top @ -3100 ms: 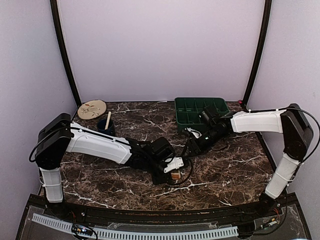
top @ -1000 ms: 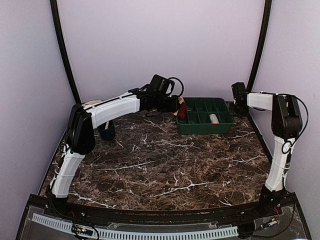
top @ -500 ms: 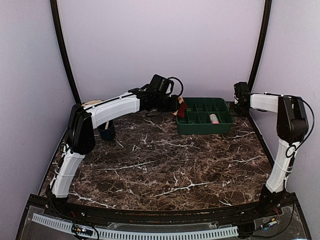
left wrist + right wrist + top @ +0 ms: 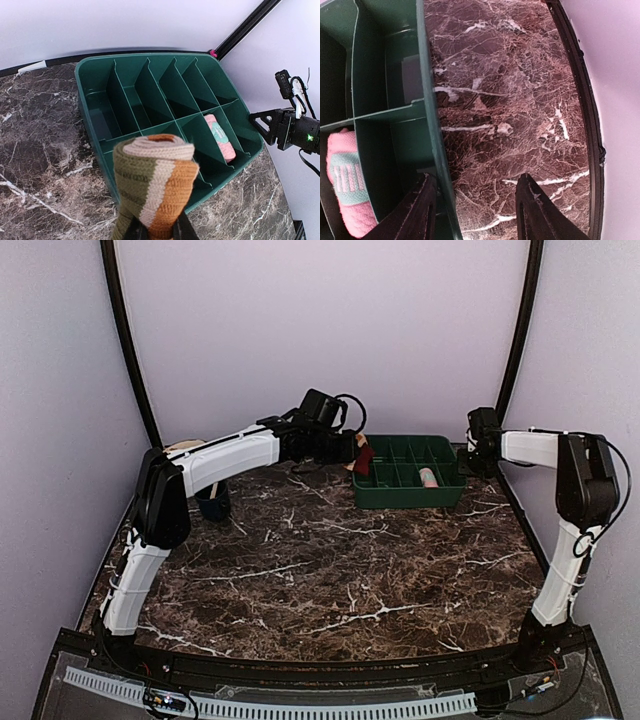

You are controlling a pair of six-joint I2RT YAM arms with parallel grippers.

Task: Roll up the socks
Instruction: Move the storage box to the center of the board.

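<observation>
Your left gripper (image 4: 156, 231) is clenched on the tan sock (image 4: 152, 190), a fat roll of olive, cream and orange stripes standing up from between the jaws. In the top view that roll hangs off the surface at the left end of the tray (image 4: 80, 85). Your right gripper (image 4: 477, 210) is released and holds nothing. Its jaws stand apart astride the tray's right wall, one finger inside the tray and the other outside over the table (image 4: 330, 570). The pink sock (image 4: 347, 185), rolled, with a teal and white band, lies in a front-row compartment toward the tray's right end, just beside that inner finger and well apart from your left jaws. The table is dark brown marble with white veins, and the green tray sits at its far edge. Pale lilac walls (image 4: 320, 340) close it in on three sides, with black poles (image 4: 125, 340) running up the corners. A beige plate (image 4: 180, 446) shows partly behind your left arm at the far left. You have two socks, one tray with many compartments, one plate and two arms.
</observation>
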